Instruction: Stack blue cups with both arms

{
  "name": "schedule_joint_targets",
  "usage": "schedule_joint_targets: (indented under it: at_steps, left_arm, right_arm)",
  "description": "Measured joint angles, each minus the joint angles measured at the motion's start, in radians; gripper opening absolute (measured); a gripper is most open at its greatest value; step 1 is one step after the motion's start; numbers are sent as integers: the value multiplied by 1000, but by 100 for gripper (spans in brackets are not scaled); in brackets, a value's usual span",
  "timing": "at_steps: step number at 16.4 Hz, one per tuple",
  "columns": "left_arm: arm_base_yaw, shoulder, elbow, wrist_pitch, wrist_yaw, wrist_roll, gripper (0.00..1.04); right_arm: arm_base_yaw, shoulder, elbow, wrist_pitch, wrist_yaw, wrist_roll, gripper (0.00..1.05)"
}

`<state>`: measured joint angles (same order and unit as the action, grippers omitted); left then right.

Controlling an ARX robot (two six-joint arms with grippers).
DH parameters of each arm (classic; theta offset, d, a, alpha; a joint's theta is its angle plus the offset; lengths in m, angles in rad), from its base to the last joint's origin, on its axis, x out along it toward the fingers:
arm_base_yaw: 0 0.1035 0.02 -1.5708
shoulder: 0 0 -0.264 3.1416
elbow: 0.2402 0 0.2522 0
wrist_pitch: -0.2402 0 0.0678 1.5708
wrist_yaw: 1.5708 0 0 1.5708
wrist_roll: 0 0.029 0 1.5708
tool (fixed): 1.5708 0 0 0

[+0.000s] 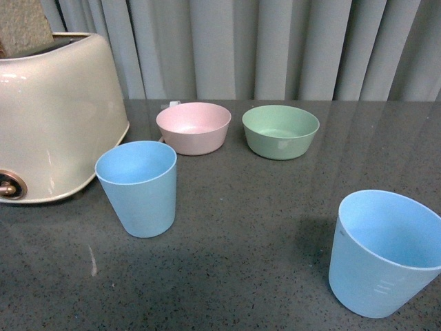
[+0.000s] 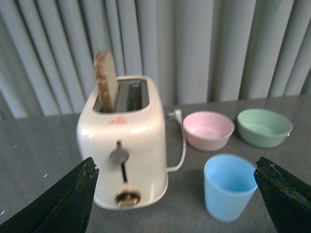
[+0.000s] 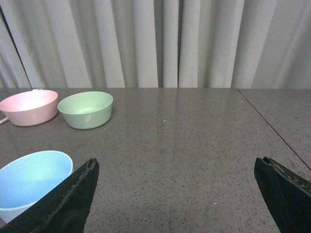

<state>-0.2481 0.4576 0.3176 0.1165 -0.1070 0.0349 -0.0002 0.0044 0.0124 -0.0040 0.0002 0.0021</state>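
Blue cup (image 2: 228,187) ahead of left pincer (image 2: 175,165), second cup (image 3: 31,182) beside right pincer (image 3: 175,165); both pincers agape, empty. Apparently approach stage; next, grasp each.

The left cup (image 1: 138,189) is light blue, matte and tapered, with no handle. It stands upright and empty on the table (image 1: 248,227), just beside the toaster (image 1: 48,117). The right cup (image 1: 382,255) is the same colour and shape. It is also upright and empty, with faint raised lines on its side, and stands well apart from the first.
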Motion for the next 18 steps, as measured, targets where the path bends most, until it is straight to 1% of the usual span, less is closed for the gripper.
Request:
schedule_joint_targets:
  at_steps: [1,2,4,6,8,9,11,13,18]
  left_arm:
    - [-16,133,55,90,42,-8,98]
    - [-41,266,111,142,82,-16,98]
    - [-78,527,231,145,125,-32,98]
    - [-103,689,317,98,140,-34,98]
    - [-163,759,397,8,163,-23,98]
    - [-183,782,430,-39,184,-9,98]
    - [-209,826,459,-115,185,14,98]
    - [-213,861,462,-170,177,35,98]
    - [-205,930,507,-195,165,109,98]
  right_arm:
    - [0,0,0,0,0,0,98]
    - [0,0,0,0,0,0,98]
    - [0,0,0,0,0,0,98]
    - [0,0,0,0,0,0,98]
    - [0,0,0,0,0,0,98]
    - [0,0,0,0,0,0,98]
    - [0,0,0,0,0,0,98]
    - [0,0,0,0,0,0,98]
    - [0,0,0,0,0,0,98]
